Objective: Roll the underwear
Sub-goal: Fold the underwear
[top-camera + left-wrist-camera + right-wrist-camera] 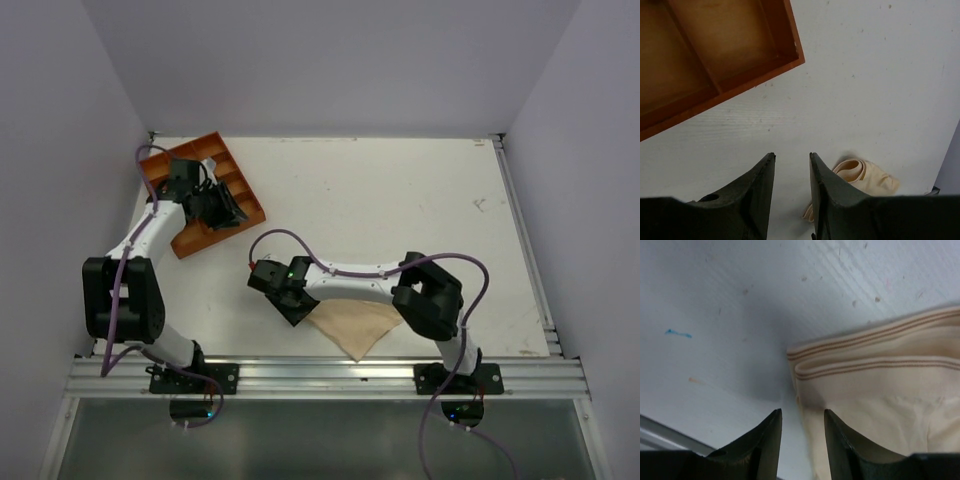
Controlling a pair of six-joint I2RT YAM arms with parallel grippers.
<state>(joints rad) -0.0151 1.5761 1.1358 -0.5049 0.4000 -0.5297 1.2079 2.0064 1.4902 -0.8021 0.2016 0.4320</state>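
The underwear (357,327) is a pale beige piece lying flat in a triangle near the table's front edge, partly under my right arm. My right gripper (292,303) hovers at its left corner. In the right wrist view the striped waistband of the underwear (880,390) runs beside the right finger, and the right gripper (802,411) is open with nothing clamped. My left gripper (228,208) is by the orange tray, open (792,156) over bare table. The underwear shows to the right of its fingers in the left wrist view.
An orange tray (200,160) with several compartments sits at the back left, its corner (799,59) just ahead of the left gripper. An aluminium rail (320,375) runs along the near edge. White walls close in the table.
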